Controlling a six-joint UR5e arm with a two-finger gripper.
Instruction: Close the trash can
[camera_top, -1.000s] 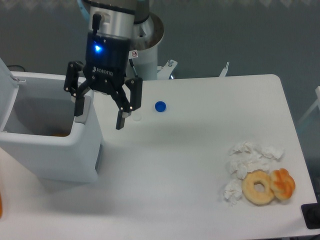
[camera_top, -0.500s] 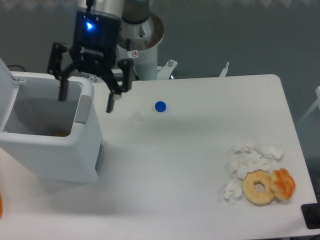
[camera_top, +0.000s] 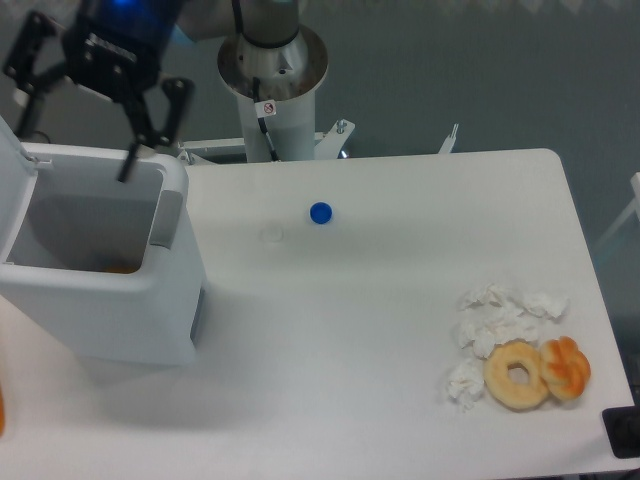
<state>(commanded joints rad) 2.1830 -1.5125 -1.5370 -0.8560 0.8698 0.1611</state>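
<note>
The trash can (camera_top: 110, 310) is a large white boxy bin at the left of the table, standing open, with something orange low inside. Its white lid (camera_top: 12, 185) is swung up at the far left edge of the view. A grey latch tab (camera_top: 165, 213) sits on the right rim. My gripper (camera_top: 75, 125) hangs open above the bin's back rim, its black fingers (camera_top: 130, 160) spread wide with nothing between them. The left finger is partly hidden near the lid.
A blue bottle cap (camera_top: 320, 212) and a clear cap (camera_top: 271, 233) lie mid-table. Crumpled white tissues (camera_top: 495, 320), a doughnut (camera_top: 517, 374) and a pastry (camera_top: 566, 367) sit at the front right. The arm's base column (camera_top: 272, 80) rises behind the table.
My gripper has risen and moved left, from beside the bin's right rim to above its back opening, staying open.
</note>
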